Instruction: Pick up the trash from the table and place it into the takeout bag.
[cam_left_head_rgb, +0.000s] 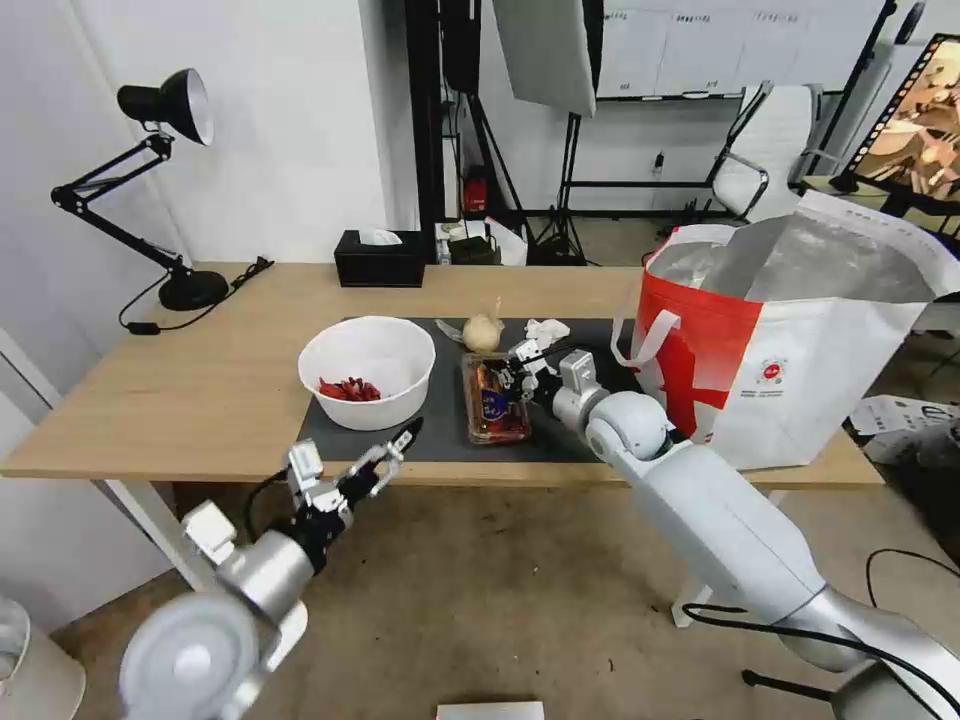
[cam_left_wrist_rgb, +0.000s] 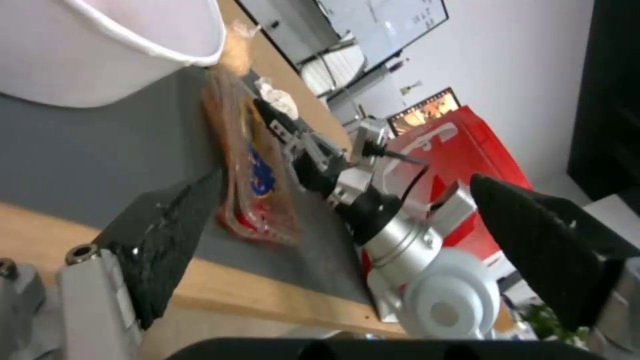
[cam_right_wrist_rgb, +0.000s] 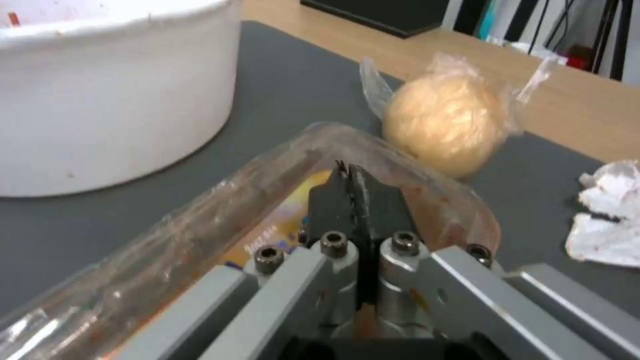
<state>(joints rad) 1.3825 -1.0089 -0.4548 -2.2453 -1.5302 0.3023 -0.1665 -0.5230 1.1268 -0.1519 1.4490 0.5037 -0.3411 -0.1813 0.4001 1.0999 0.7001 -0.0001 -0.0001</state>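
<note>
Clear, thin plastic is what the right gripper (cam_right_wrist_rgb: 351, 175) has pinched: its jaws are closed flat together on the edge of the clear hinged tray (cam_left_head_rgb: 493, 398), which sits on the dark grey mat (cam_left_head_rgb: 440, 400) at the middle of the table (cam_left_head_rgb: 200, 380). In the head view the white bowl (cam_left_head_rgb: 367, 370) lies at the tray's 9 o'clock, the beige lump (cam_left_head_rgb: 482, 332) at its 12 o'clock, the crumpled tissue (cam_left_head_rgb: 546, 330) toward 1 o'clock, and the takeout bag (cam_left_head_rgb: 790, 370) stands at 3 o'clock with its mouth open upward.

The left gripper (cam_left_head_rgb: 392, 452) hovers spread wide off the table's near edge, at the bowl's 6 o'clock, holding nothing.

My reading of the risk: the grip takes only a thin rim, so the flexible tray could bend, slip out, or swing open at its hinge and spill food bits onto the mat. A tilted lift would make that worse.

For room, the lump sits just beside the tray's far end and could be nudged. The bag's near wall rises high, so the tray must clear that rim; the strap handles (cam_left_head_rgb: 650, 335) hang on that side and could snag.
</note>
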